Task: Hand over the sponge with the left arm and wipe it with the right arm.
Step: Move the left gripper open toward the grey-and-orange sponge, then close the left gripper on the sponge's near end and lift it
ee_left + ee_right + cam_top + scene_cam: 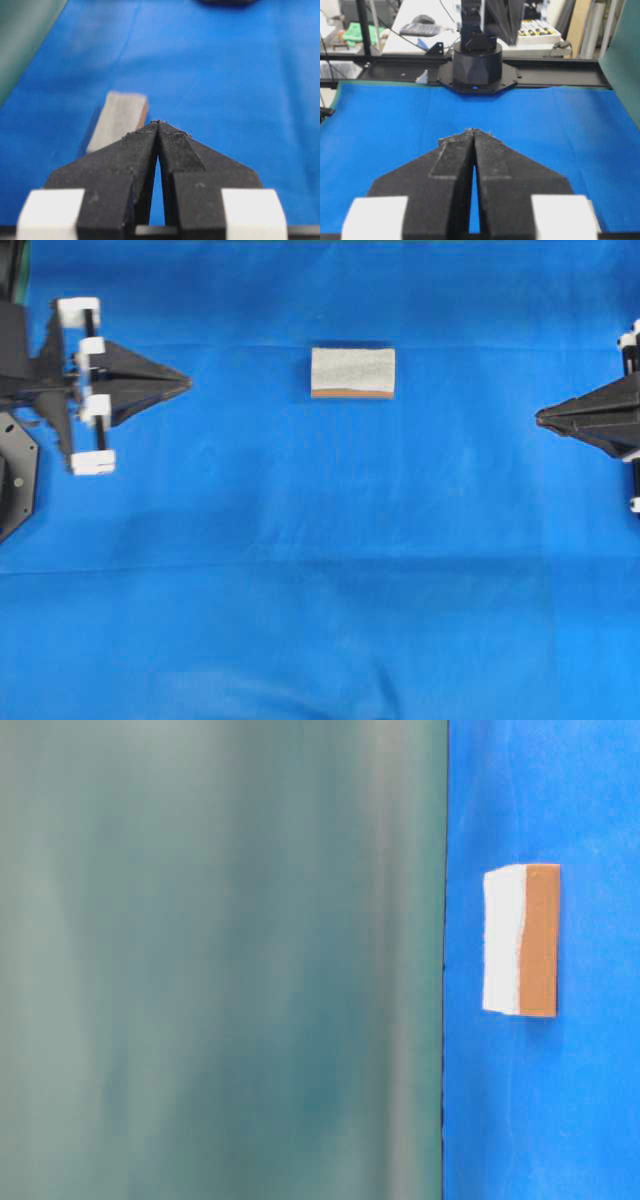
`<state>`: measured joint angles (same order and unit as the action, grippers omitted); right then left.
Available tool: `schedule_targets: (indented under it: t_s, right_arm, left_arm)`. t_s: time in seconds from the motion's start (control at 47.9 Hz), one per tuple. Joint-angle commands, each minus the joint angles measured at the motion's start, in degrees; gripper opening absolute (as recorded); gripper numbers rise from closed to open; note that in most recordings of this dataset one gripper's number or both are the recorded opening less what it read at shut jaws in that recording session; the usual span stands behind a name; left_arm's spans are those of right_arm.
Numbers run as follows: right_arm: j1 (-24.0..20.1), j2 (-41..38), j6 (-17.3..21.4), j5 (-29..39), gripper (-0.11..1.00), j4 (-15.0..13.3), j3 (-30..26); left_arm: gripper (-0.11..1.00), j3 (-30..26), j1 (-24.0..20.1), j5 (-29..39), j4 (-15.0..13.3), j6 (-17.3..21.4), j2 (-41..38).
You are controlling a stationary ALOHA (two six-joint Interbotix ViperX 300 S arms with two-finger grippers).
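Observation:
The sponge (352, 372) lies flat on the blue cloth, grey-white top up, with an orange-brown edge on its near side. In the table-level view the sponge (521, 940) sits alone on the cloth. My left gripper (186, 383) is moving at the left, shut and empty, its tips pointing toward the sponge across a wide gap. From the left wrist, the sponge (119, 120) appears ahead and left of the left gripper (158, 122). My right gripper (540, 418) is at the right edge, shut and empty. The right gripper (474, 132) holds nothing, and only a bit of the sponge shows in its wrist view.
Blue cloth (320, 590) covers the whole table. A green backdrop (220, 960) fills the left of the table-level view. The left arm's round black base (476, 67) stands at the cloth's far edge in the right wrist view, with a black rail and desks behind.

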<state>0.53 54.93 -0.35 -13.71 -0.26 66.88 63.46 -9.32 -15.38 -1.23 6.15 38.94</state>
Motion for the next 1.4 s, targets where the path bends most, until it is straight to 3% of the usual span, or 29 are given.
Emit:
schedule_targets:
  t_s: [0.0,0.084,0.251,0.355,0.752,0.898,1.002,1.378]
  right_arm:
    - [0.1,-0.4,0.2,-0.3,0.0,0.0,-1.5]
    - [0.1,-0.4,0.2,-0.1,0.0,0.0,-1.6]
    - [0.1,-0.4,0.2,0.0,0.0,-0.1,-1.5]
    - [0.1,-0.5,0.3,0.4,0.0,0.0,-1.5]
    - [0.1,-0.9,0.3,1.6,0.0,0.0,-1.4]
    - [0.1,-1.0,0.3,1.6,0.0,-0.1,-1.4]
    - [0.1,-1.0,0.3,1.6,0.0,0.0,-1.3]
    - [0.1,-1.7,0.3,1.3,0.0,0.0,-1.3]
  left_arm:
    - [0.05,-2.8,-1.8,-1.1,-0.1,0.4,-3.6]
    - [0.24,-5.0,-3.5,-1.1,-0.1,0.4,-8.6]
    - [0.76,-10.4,-4.4,-1.1,-0.1,2.9,-20.1]
    - [0.93,-13.7,-4.7,-1.1,-0.1,5.4,-26.8]
    - [0.94,-24.6,-6.9,-2.0,0.3,7.0,-44.6]
    - [0.94,-25.9,-7.5,-4.0,0.4,7.5,-48.5]
    - [0.94,-26.3,-7.7,-5.2,0.2,10.4,-50.7]
    - [0.94,-28.0,-9.2,-6.3,0.2,11.7,-55.5]
